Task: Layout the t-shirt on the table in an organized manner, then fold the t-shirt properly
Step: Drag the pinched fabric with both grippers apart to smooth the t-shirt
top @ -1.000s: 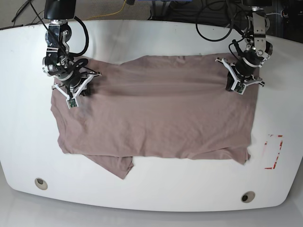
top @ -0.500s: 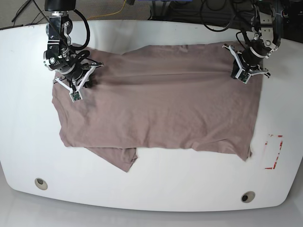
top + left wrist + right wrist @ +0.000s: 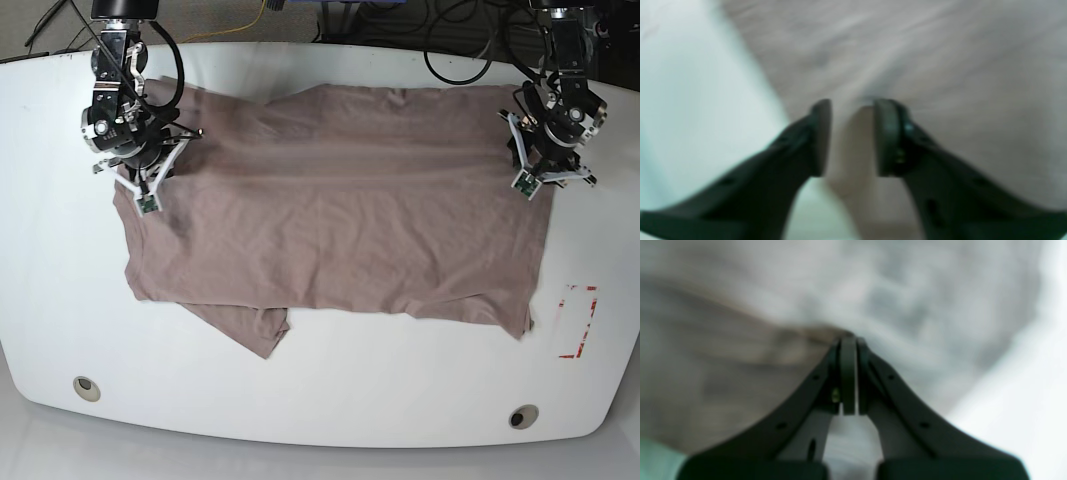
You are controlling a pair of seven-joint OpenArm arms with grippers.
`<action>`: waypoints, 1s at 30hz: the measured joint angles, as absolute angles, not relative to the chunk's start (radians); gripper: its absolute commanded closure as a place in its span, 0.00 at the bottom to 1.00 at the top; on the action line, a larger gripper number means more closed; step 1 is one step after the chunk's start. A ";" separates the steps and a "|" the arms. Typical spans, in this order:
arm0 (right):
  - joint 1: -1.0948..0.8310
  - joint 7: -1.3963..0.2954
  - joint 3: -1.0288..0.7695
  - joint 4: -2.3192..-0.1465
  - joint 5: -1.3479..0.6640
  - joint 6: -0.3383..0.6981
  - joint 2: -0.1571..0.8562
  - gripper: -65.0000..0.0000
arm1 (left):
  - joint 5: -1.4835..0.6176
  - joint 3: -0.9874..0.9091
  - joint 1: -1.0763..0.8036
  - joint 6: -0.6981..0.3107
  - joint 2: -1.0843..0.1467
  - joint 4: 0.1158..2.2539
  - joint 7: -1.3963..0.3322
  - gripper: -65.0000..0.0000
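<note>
1. Currently in the layout phase: the t-shirt (image 3: 330, 210) lies spread across the middle of the table (image 3: 320, 400), far edge pulled out wide, a few diagonal wrinkles running through it.
2. Right gripper (image 3: 848, 340) is clamped tight on a pinch of fabric at the far corner, on the base view's left. My read: it anchors that corner so the cloth can be tensioned.
3. Left gripper (image 3: 851, 106) sits at the opposite far corner, jaws narrowly apart with fabric between the fingertips (image 3: 887, 133). It's letting go; wrist view is blurred.
4. Both grips at the far corners made sense: tension along that edge flattens the body.
5. Not tidy yet: a flap (image 3: 250, 325), probably a sleeve, sticks out under the near edge, toward the left of the base view.
6. Red tape mark (image 3: 578, 320) is just beside the shirt's near corner, uncovered.
</note>
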State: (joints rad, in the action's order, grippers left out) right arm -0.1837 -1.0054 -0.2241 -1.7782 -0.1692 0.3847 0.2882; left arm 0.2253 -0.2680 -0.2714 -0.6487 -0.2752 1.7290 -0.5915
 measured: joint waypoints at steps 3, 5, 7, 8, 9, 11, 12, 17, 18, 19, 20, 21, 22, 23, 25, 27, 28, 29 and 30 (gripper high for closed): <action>-0.162 -1.020 -0.224 -1.816 -0.162 0.376 0.294 0.79 | 0.224 -0.265 -0.243 -0.653 -0.274 1.742 -0.590 0.58; -0.147 -1.016 -0.220 -1.845 -0.168 0.375 0.291 0.64 | 0.215 -0.258 -0.218 -0.664 -0.269 1.745 -0.586 0.58; -0.136 -1.015 -0.219 -1.860 -0.184 0.377 0.290 0.52 | 0.202 -0.255 -0.200 -0.667 -0.265 1.746 -0.582 0.58; -0.134 -1.016 -0.219 -1.869 -0.180 0.381 0.288 0.47 | 0.205 -0.255 -0.192 -0.667 -0.265 1.746 -0.583 0.58; -0.133 -1.015 -0.219 -1.875 -0.182 0.381 0.287 0.44 | 0.207 -0.255 -0.187 -0.666 -0.266 1.746 -0.583 0.58; -0.133 -1.023 -0.231 -1.888 -0.180 0.379 0.287 0.37 | 0.215 -0.260 -0.182 -0.666 -0.271 1.750 -0.591 0.58; -0.135 -1.023 -0.247 -1.896 -0.186 0.380 0.284 0.35 | 0.216 -0.261 -0.180 -0.665 -0.272 1.755 -0.592 0.58; -0.137 -1.018 -0.395 -1.924 -0.181 0.385 0.200 0.34 | 0.209 -0.262 -0.180 -0.665 -0.270 1.783 -0.590 0.58; -0.141 -1.016 -0.422 -1.924 -0.178 0.383 0.181 0.34 | 0.209 -0.262 -0.180 -0.667 -0.269 1.786 -0.588 0.58; -0.146 -1.017 -0.450 -1.923 -0.176 0.390 0.159 0.34 | 0.209 -0.261 -0.180 -0.666 -0.269 1.790 -0.586 0.58; -0.153 -1.019 -0.473 -1.924 -0.179 0.401 0.145 0.34 | 0.209 -0.261 -0.180 -0.667 -0.269 1.790 -0.586 0.58; -0.158 -1.020 -0.501 -1.923 -0.182 0.422 0.125 0.34 | 0.208 -0.261 -0.180 -0.667 -0.269 1.791 -0.586 0.58; -0.163 -1.027 -0.525 -1.923 -0.182 0.435 0.107 0.34 | 0.209 -0.261 -0.180 -0.667 -0.269 1.791 -0.587 0.58; -0.166 -1.027 -0.544 -1.922 -0.179 0.438 0.093 0.34 | 0.210 -0.261 -0.180 -0.667 -0.269 1.791 -0.587 0.58; -0.168 -1.025 -0.598 -1.922 -0.179 0.459 0.057 0.34 | 0.210 -0.261 -0.181 -0.667 -0.269 1.791 -0.582 0.58; -0.168 -1.024 -0.648 -1.925 -0.184 0.497 0.029 0.34 | 0.211 -0.259 -0.183 -0.667 -0.269 1.791 -0.554 0.58; -0.170 -1.024 -0.667 -1.926 -0.191 0.503 0.019 0.34 | 0.210 -0.258 -0.183 -0.666 -0.268 1.790 -0.539 0.58; -0.173 -1.026 -0.687 -1.929 -0.210 0.503 0.006 0.34 | 0.208 -0.257 -0.184 -0.667 -0.266 1.790 -0.523 0.58; -0.181 -1.026 -0.706 -1.930 -0.232 0.502 0.001 0.34 | 0.209 -0.255 -0.183 -0.667 -0.265 1.790 -0.518 0.58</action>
State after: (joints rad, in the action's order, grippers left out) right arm -0.1806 -1.0256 -0.7055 -1.9301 -0.2317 0.5022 0.0013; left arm 0.2089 -0.2554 -0.1829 -0.6670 -0.2653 1.7905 -0.5179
